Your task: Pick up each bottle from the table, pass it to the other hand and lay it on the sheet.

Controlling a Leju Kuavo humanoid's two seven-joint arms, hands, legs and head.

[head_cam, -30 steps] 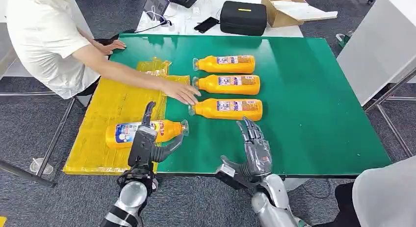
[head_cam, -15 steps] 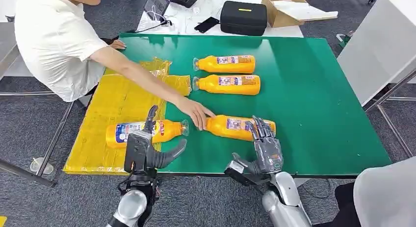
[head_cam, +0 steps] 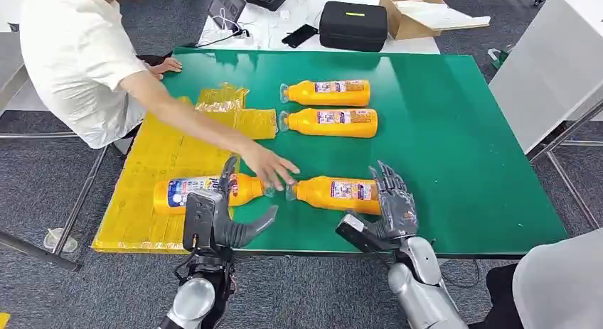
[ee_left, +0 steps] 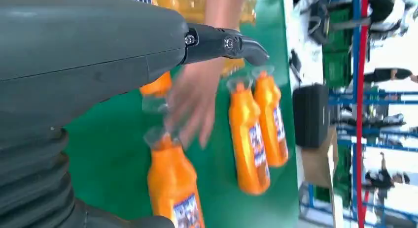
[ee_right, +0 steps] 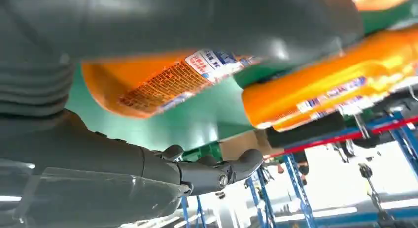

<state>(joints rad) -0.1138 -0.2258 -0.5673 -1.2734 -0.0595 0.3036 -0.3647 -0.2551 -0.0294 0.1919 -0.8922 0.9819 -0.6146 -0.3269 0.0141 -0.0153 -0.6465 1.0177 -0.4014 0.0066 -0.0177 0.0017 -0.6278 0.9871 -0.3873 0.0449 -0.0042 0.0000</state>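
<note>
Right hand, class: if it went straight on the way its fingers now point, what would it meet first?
Most likely the nearest bottle. The right hand stands open at that bottle's base end, fingers pointing away from the robot. Depth is unclear: whether it already touches the bottle, I cannot tell.

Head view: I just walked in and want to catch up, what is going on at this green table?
A person's hand reaches across the green table, by the cap of the nearest bottle. The robot's right hand sits at that bottle's base end, fingers spread, not gripping. Its left hand hovers open near the bottle on the yellow sheet. Two more bottles lie farther back.
</note>
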